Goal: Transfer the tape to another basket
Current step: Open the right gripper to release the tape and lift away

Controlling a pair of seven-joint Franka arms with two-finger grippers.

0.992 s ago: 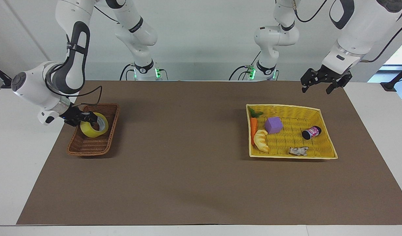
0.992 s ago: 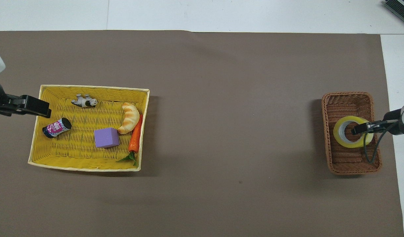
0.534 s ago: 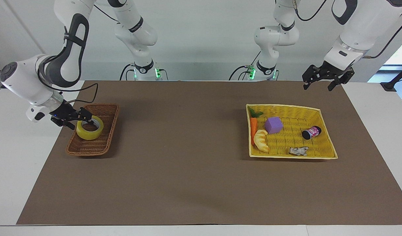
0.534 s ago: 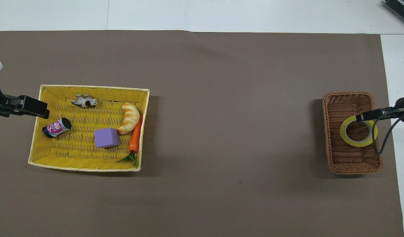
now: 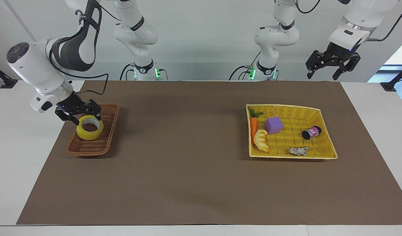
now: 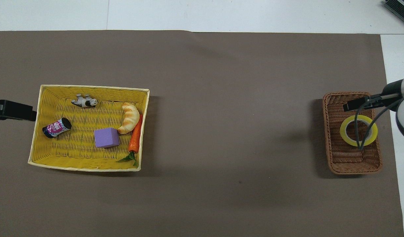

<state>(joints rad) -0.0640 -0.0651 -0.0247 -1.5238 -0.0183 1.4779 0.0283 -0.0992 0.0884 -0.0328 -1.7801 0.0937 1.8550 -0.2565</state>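
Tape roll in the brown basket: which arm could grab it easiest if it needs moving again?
Right. The right gripper hangs open well above the tape in the basket; the left gripper is high up at the yellow tray's end.

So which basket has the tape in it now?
The small brown basket at the right arm's end holds the tape, lying flat. The bigger yellow basket holds only toys.
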